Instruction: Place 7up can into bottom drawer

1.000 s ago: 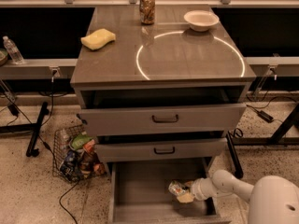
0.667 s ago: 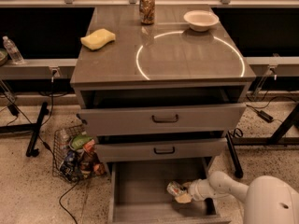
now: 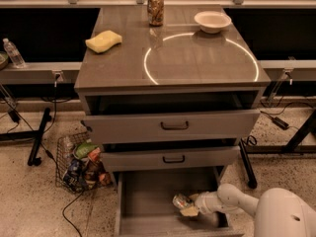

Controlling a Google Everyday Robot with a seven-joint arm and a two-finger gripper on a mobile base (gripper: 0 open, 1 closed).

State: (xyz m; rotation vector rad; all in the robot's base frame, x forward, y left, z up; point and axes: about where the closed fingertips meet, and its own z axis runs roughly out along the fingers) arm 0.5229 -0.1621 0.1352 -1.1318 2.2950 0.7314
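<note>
Inside the bottom drawer (image 3: 148, 196), gripper (image 3: 190, 208) jaws release the 7up can (image 3: 180, 200), label unreadable.

Warm light from overhead falls on the cabinet top (image 3: 113, 68), where 1 bright ring of glare (image 3: 145, 65) curves across the grey surface. Lower down it turns dim. The 2 upper drawers cast deep shadow, and the gripper (image 3: 190, 209) sits inside the murky bottom drawer (image 3: 143, 196), catching little light.
</note>
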